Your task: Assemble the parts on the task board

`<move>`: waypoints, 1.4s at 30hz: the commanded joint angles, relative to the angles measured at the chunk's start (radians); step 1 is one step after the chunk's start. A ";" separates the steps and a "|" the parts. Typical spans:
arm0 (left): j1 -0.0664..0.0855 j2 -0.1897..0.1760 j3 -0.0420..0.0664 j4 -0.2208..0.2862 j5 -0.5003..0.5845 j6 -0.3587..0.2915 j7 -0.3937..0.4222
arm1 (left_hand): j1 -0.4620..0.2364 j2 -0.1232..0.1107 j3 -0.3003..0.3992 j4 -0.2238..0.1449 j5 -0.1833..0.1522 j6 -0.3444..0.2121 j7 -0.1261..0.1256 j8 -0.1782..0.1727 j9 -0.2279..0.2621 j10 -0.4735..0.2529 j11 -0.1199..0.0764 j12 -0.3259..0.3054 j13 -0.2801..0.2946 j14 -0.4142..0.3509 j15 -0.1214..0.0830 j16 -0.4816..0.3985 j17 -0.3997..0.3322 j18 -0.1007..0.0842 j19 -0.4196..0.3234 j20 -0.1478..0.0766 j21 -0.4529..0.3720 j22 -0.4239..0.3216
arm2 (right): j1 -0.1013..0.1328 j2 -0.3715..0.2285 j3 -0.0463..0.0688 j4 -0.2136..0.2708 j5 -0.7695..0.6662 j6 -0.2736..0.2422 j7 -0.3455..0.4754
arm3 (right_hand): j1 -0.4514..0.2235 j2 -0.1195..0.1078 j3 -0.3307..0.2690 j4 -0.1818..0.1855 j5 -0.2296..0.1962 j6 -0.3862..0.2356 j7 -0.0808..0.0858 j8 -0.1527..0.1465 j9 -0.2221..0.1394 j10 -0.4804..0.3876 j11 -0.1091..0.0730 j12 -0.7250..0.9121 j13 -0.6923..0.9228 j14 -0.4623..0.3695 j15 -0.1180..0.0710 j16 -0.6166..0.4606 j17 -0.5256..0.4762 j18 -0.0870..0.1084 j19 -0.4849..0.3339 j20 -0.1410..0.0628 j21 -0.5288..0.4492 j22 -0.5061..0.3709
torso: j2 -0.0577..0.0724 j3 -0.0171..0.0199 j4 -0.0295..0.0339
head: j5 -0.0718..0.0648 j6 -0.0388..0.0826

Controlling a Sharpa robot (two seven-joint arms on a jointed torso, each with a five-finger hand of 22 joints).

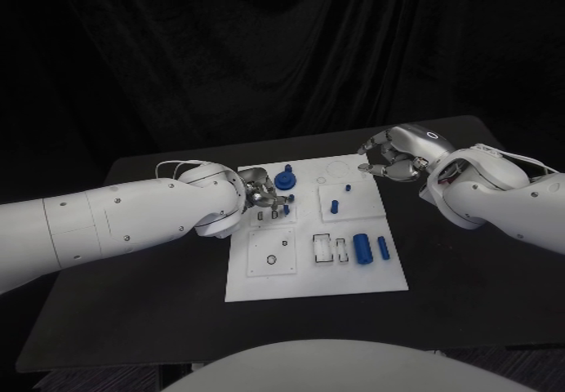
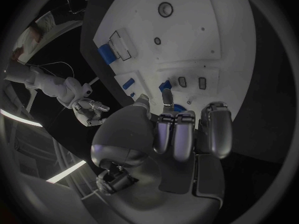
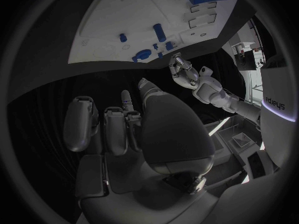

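Note:
The white task board (image 1: 309,282) lies in the middle of the black table. My left hand (image 1: 266,196) hovers over its far left part, fingers bent down toward two small dark slots (image 2: 182,81), right beside a blue knob (image 1: 286,178); I see nothing held in it. A blue peg (image 1: 335,205) and a tiny blue piece (image 1: 349,189) sit on the far right plate. A thick blue cylinder (image 1: 362,247) and a slim one (image 1: 384,247) lie near the right edge. My right hand (image 1: 396,157) hangs off the board's far right corner, fingers loosely apart and empty.
The black table (image 1: 141,310) has bare room in front of the board and on both sides. A rectangular outline slot (image 1: 322,248) and a round hole (image 1: 272,260) mark the board's near half. My left forearm (image 1: 130,220) crosses the table's left side.

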 commanded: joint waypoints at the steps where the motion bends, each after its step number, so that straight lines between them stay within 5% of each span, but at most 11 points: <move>1: 0.002 0.012 0.003 -0.011 -0.085 -0.014 -0.039 | -0.004 -0.003 -0.001 -0.006 0.014 0.009 0.000 -0.010 0.011 0.106 -0.009 0.003 0.262 0.104 -0.007 0.006 0.263 -0.013 0.002 -0.005 0.001 0.002 | -0.003 0.002 0.001 -0.003 -0.001 0.023 -0.022 | 0.007 -0.004 -0.001 -0.004 0.004 0.006 0.002 -0.005 -0.001 0.004 0.006 -0.005 0.162 0.060 0.005 -0.004 0.106 -0.003 0.000 0.010 -0.005 0.175 | -0.001 -0.0014 0.0000 | -0.002 0.000; 16: 0.002 0.073 0.011 -0.081 -0.106 0.102 -0.109 | 0.003 -0.002 0.005 -0.018 0.035 0.049 -0.005 -0.077 0.028 0.106 -0.014 0.003 0.262 0.104 -0.013 0.006 0.263 -0.010 0.000 -0.012 -0.013 -0.010 | -0.006 0.015 0.001 -0.022 -0.001 0.044 -0.029 | 0.011 -0.004 0.001 -0.004 0.008 0.009 0.003 -0.006 -0.003 0.001 0.007 -0.007 0.159 0.059 0.006 -0.005 0.105 -0.003 -0.001 0.011 -0.007 0.175 | -0.004 -0.0038 0.0017 | 0.000 0.000; 28: 0.002 0.092 0.011 -0.099 -0.107 0.095 -0.075 | -0.006 -0.006 0.003 -0.017 0.036 0.062 -0.006 -0.095 0.034 0.106 -0.015 0.003 0.262 0.104 -0.014 0.006 0.263 -0.010 0.000 -0.013 -0.016 -0.012 | -0.008 0.015 0.001 -0.025 -0.001 0.042 -0.030 | 0.013 -0.004 0.001 -0.005 0.011 0.010 0.003 -0.006 -0.003 0.000 0.008 -0.008 0.157 0.059 0.007 -0.006 0.104 -0.003 -0.001 0.011 -0.008 0.174 | -0.006 -0.0064 0.0044 | -0.007 0.000; 42: 0.001 0.109 0.011 -0.115 -0.107 0.073 -0.041 | 0.007 -0.008 0.018 -0.039 0.073 0.085 -0.007 -0.145 0.048 0.106 -0.016 0.003 0.262 0.104 -0.015 0.006 0.263 -0.008 -0.004 -0.014 -0.027 -0.021 | -0.008 0.014 0.001 -0.021 -0.001 0.033 -0.017 | 0.013 -0.003 0.002 -0.003 0.014 0.016 0.003 -0.004 -0.003 0.002 0.011 -0.007 0.159 0.059 0.008 -0.005 0.105 -0.003 -0.001 0.012 -0.007 0.175 | -0.006 -0.0078 0.0016 | 0.003 0.000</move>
